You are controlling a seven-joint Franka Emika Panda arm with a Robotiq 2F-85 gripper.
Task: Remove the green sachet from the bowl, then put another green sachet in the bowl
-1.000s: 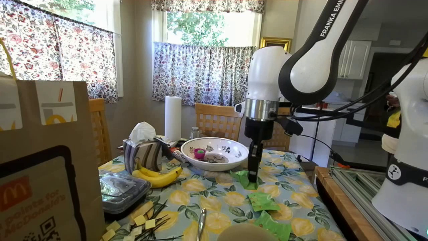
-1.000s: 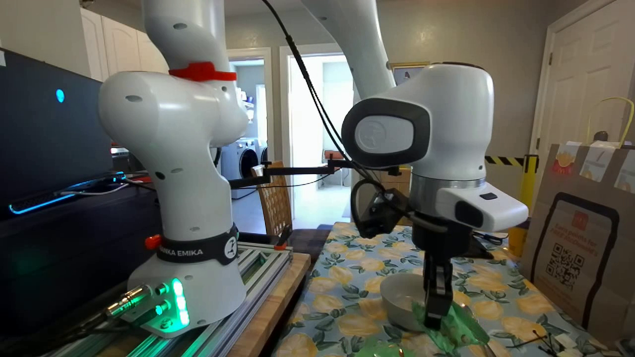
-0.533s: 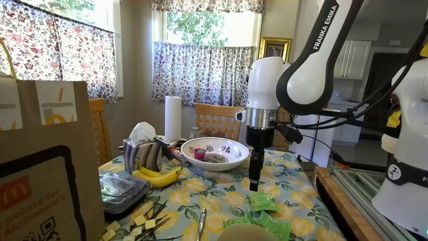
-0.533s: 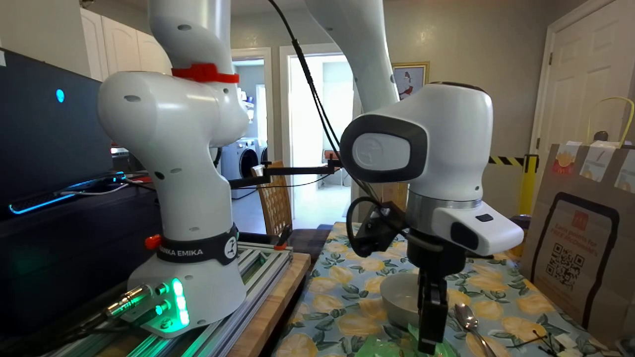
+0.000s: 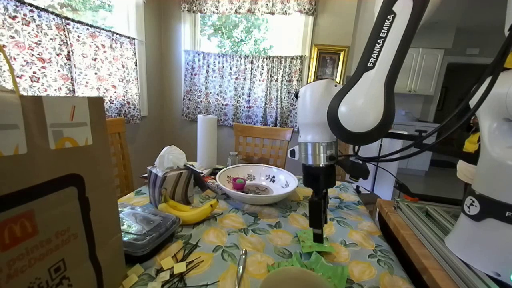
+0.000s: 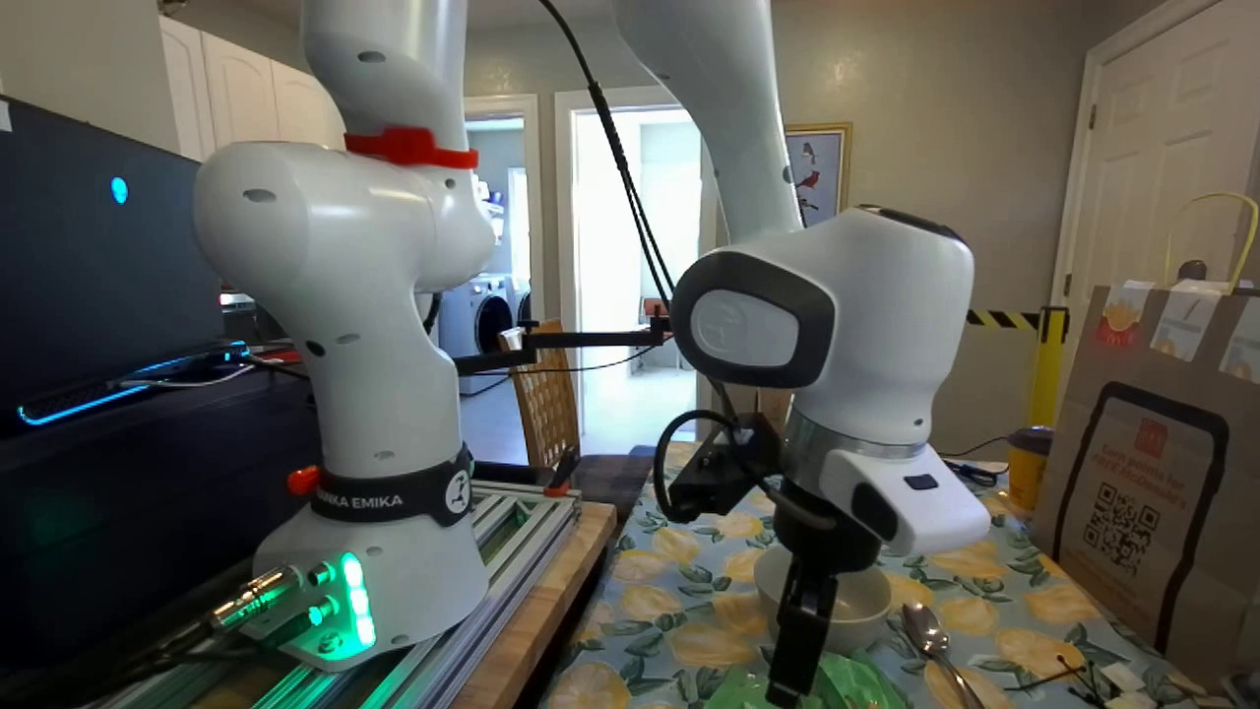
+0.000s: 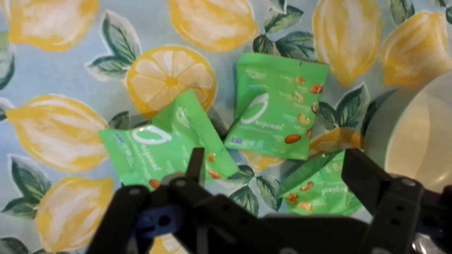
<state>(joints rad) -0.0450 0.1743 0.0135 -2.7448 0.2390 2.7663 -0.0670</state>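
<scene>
The wide white bowl with a flower pattern stands farther back on the table in an exterior view, and a small pink cup with something green in it sits inside. Three green sachets lie loose on the tablecloth in the wrist view: a flat green sachet, a crumpled green sachet to its left, and a green sachet at lower right. Above them my gripper hangs with its fingers wide apart, nothing gripped. The right finger overlaps the lower-right sachet in that view; whether it touches is unclear.
Close beside the sachets stands a small cream bowl, with a spoon near it. Bananas, a lidded black container, a striped tissue box and a paper bag stand around the table.
A green sachet that hung at my fingers a second ago now lies on the table among the others. My fingers have opened, and the arm has come lower and tilted.
</scene>
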